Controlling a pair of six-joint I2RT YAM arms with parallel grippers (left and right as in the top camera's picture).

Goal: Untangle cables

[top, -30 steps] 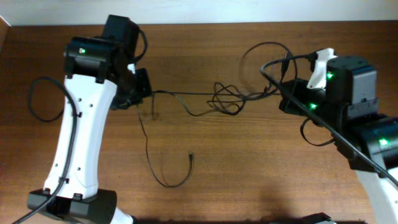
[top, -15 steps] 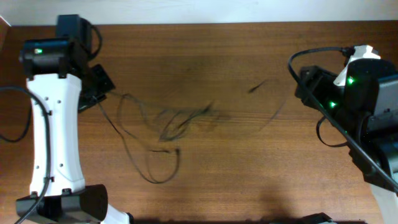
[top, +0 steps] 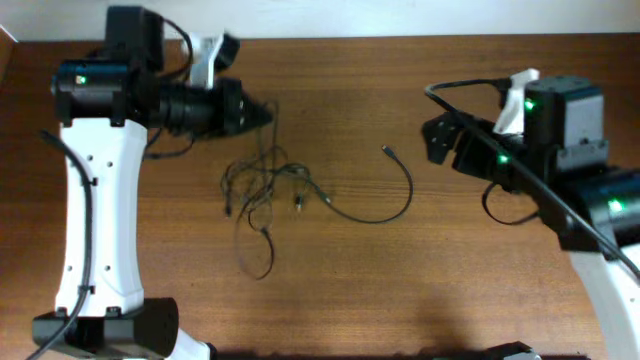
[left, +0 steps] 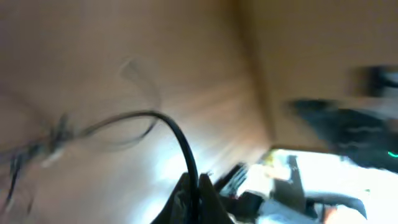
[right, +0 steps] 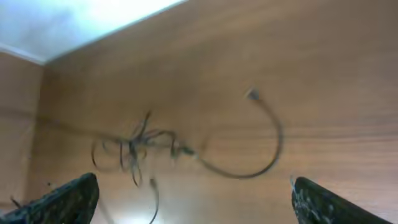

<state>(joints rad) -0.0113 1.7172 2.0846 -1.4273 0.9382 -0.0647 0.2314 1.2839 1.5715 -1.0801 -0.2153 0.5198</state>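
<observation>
The cables (top: 268, 186) lie as a loose black tangle left of the table's middle. One strand (top: 400, 200) curls out to the right and ends in a small plug (top: 386, 151). My left gripper (top: 264, 113) points right above the tangle and is shut on a thin cable that hangs down into it. In the blurred left wrist view that cable (left: 181, 140) rises from between the closed fingertips of the left gripper (left: 194, 190). My right gripper (top: 433, 140) stands open to the right of the plug, holding nothing. In the right wrist view the right gripper (right: 196, 202) has its fingers (right: 65, 198) spread wide, with the tangle (right: 138, 147) ahead.
The wooden table (top: 340, 290) runs to a pale wall along the back edge (top: 330, 38). Thick black arm wiring loops beside the left arm (top: 60, 150) and over the right arm (top: 500, 160).
The right gripper has opened and let its cable end go. The cables, first stretched between both arms, now lie slack in a heap. The left arm has turned and points right.
</observation>
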